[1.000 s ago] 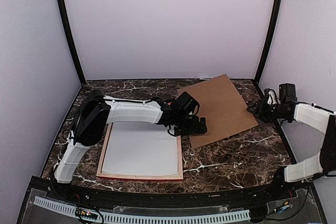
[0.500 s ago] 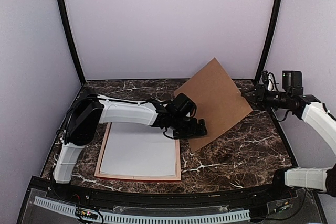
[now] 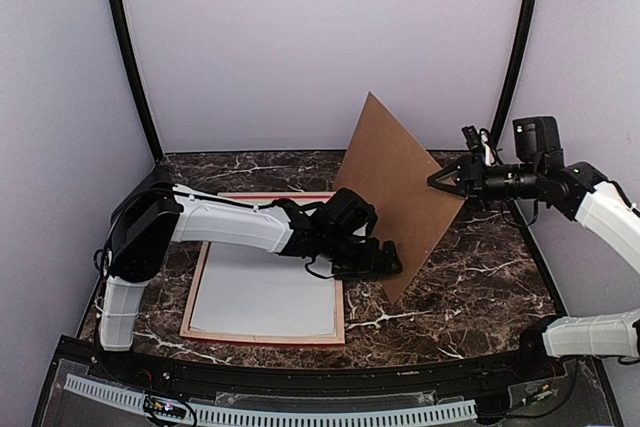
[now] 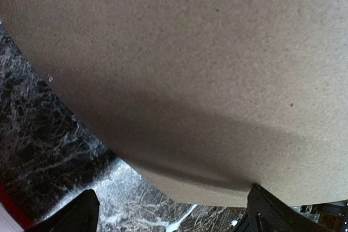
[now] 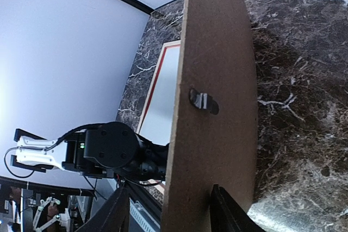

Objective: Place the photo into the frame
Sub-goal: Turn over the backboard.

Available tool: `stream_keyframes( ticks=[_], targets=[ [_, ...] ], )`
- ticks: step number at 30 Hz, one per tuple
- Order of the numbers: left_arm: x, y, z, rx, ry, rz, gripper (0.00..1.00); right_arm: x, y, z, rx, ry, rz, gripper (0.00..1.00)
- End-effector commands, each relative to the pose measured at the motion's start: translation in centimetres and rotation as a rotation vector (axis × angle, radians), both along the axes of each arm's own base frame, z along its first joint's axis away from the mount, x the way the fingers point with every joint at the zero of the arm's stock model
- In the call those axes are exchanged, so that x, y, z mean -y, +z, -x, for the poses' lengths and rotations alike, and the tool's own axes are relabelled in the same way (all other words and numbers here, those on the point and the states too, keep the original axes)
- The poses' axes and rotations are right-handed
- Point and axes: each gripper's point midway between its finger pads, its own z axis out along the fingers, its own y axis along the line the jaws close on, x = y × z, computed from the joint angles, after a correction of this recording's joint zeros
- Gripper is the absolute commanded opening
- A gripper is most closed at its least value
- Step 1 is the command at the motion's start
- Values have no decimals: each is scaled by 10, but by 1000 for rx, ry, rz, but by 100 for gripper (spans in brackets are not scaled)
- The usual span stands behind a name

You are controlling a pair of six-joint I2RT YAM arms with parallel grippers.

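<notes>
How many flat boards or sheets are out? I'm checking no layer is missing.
2 visible: the brown backing board tilted up on edge at centre-right, and the white sheet lying in the frame front-left. The photo isn't visible; it may be hidden.

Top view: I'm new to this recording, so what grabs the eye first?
A plain brown backing board stands tipped up on edge at mid-table, its right-hand edge pinched by the right gripper. The open left gripper sits at its lower edge. To the left lies the red-edged frame, filled by a white sheet.
</notes>
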Motion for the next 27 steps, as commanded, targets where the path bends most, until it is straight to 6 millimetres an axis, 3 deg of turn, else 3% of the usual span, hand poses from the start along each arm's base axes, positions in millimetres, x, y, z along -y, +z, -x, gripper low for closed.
stream_keyframes(
  ticks=[1,6,17,22,27],
  targets=[
    [-3,36,8,34,-16,55,98,-19,29,6,42,40,-21,54],
    [-10,62,8,89,-25,70,99,-39,43,14,65,78,-11,62],
    [-47,159,7,212,2,178,99,-69,45,20,70,137,-11,67],
    [-69,200,-13,262,55,241,99,-80,49,24,81,161,-11,69],
    [-87,228,-41,324,113,255,99,-87,47,26,81,171,-4,70]
  ],
)
